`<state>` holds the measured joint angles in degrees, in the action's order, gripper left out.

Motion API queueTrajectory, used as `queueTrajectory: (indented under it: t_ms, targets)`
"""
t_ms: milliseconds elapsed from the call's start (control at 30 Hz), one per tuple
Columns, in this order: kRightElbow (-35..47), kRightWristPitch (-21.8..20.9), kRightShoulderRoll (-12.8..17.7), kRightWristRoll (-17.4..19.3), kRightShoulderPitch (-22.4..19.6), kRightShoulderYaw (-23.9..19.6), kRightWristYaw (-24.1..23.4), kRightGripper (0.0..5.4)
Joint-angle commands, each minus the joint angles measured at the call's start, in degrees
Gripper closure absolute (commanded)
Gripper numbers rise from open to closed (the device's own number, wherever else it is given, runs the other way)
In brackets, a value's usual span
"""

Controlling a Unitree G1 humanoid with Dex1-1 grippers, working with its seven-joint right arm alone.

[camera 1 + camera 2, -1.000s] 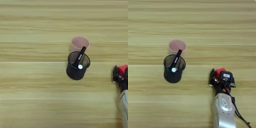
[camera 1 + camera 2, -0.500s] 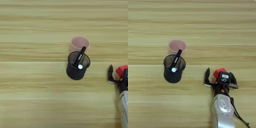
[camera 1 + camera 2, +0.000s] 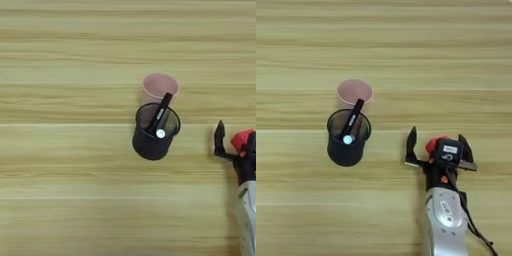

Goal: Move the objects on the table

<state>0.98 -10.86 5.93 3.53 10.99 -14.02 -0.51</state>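
Observation:
A black mesh pen cup (image 3: 347, 142) stands left of centre on the wooden table (image 3: 384, 50), with a black white-tipped marker (image 3: 351, 124) leaning in it. Right behind the pen cup, touching or nearly touching it, stands a pale pink cup (image 3: 354, 93). My right gripper (image 3: 438, 144) is to the pen cup's right, open, its two black fingers (image 3: 412, 145) spread wide. Between them lies the small red cube (image 3: 241, 140), partly hidden under the gripper's body. Neither finger touches the cube.
The silver forearm (image 3: 445, 220) comes up from the bottom edge at the right. A black cable (image 3: 476, 231) runs along its right side.
The fingers, close around the red cube a second ago, have spread wide apart. The cube stays between them. The cups have not moved.

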Motion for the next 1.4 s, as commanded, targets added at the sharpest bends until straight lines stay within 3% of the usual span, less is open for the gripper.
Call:
queueTrajectory:
  t_ms: [33, 300, 733, 1400]
  targets:
    - [5.3, -0.8, 0.4, -0.1, -0.4, 0.4, 0.3, 0.03]
    - [10.7, -0.4, -0.4, -0.3, 4.4, 2.9, 1.8, 0.03]
    - [12.7, -0.2, -0.6, -0.8, 7.8, 5.0, 3.4, 0.03]
    - [11.3, -3.7, -2.2, -3.8, 17.8, 14.6, 7.6, 0.03]
